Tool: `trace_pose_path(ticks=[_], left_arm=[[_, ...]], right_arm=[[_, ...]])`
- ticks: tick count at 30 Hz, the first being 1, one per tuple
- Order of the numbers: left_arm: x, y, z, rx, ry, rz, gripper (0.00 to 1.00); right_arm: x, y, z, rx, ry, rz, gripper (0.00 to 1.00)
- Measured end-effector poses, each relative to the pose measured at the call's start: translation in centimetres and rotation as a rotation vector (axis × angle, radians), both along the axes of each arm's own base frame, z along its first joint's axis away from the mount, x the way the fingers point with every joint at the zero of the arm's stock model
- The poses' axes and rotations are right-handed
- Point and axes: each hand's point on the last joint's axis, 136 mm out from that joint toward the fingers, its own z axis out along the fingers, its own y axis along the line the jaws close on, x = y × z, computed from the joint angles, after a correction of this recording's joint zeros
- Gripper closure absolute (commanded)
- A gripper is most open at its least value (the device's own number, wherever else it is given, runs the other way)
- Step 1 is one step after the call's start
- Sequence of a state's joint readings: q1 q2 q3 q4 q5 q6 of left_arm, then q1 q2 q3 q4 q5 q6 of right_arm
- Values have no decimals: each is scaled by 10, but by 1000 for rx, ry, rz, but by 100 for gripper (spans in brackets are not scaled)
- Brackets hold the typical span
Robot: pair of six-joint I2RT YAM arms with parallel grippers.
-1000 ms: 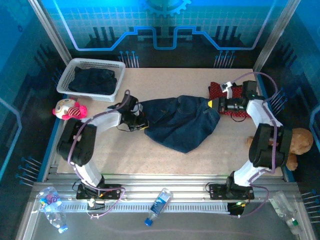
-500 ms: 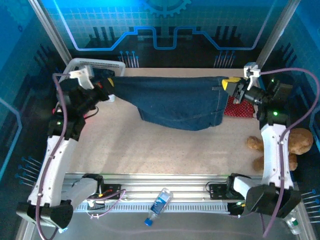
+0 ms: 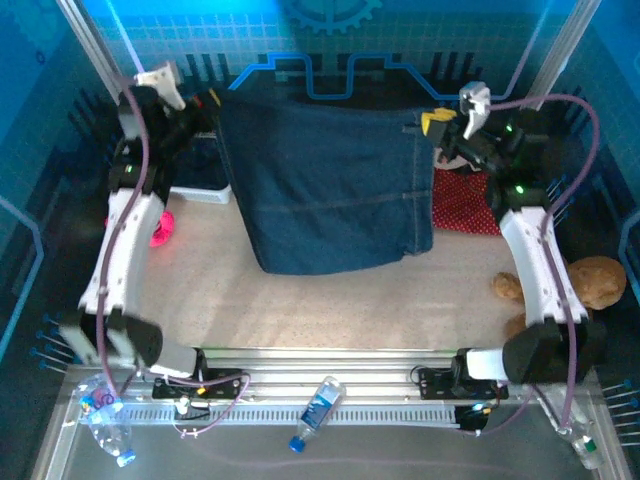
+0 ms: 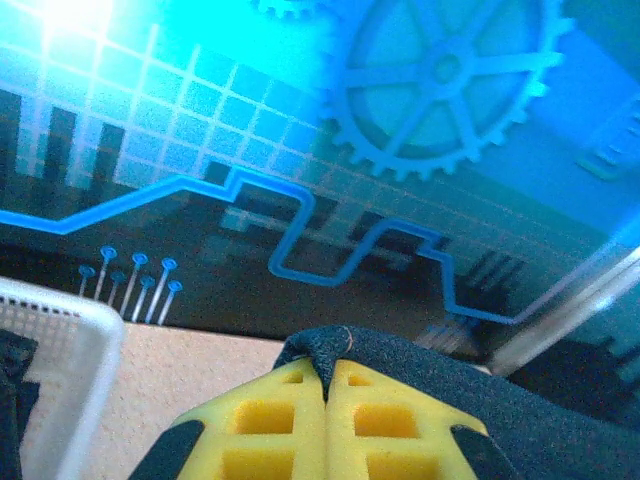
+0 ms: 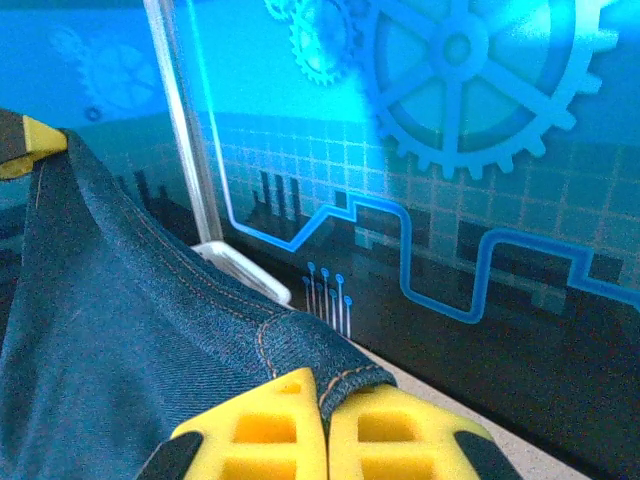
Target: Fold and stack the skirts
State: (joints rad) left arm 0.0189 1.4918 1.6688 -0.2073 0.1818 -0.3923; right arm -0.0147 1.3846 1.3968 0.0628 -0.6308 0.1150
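The left gripper (image 3: 208, 100) is clamped tight on one top corner of a dark blue denim skirt (image 3: 330, 190), its yellow pads (image 4: 270, 420) pressed together over the fabric edge. The right gripper (image 3: 432, 121) pinches the opposite top corner the same way. The skirt hangs spread between them, below both. A red skirt (image 3: 465, 205) lies beneath the right gripper.

You get strong cyan glare on the back panel (image 3: 200, 30) above the denim skirt (image 3: 330, 190); table (image 3: 350, 310) below it evenly lit, shadows faint.
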Motion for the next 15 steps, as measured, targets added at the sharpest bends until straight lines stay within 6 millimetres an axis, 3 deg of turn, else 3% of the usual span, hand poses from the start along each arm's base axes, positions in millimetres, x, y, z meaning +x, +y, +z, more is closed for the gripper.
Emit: trace_pose_path(ticks=[3, 7, 12, 13, 15], left_arm=[[50, 9, 13, 5, -43, 28, 100], [85, 14, 56, 17, -150, 36, 100], [71, 13, 95, 74, -254, 23, 100], [66, 13, 96, 87, -262, 20, 100], [48, 13, 77, 106, -243, 13, 100]], right_arm=[[45, 2, -6, -3, 2, -19, 100], [81, 1, 13, -20, -63, -27, 100], [67, 9, 37, -122, -198, 32, 100], [62, 12, 36, -153, -217, 46, 100], [48, 18, 26, -236, -251, 75, 99]])
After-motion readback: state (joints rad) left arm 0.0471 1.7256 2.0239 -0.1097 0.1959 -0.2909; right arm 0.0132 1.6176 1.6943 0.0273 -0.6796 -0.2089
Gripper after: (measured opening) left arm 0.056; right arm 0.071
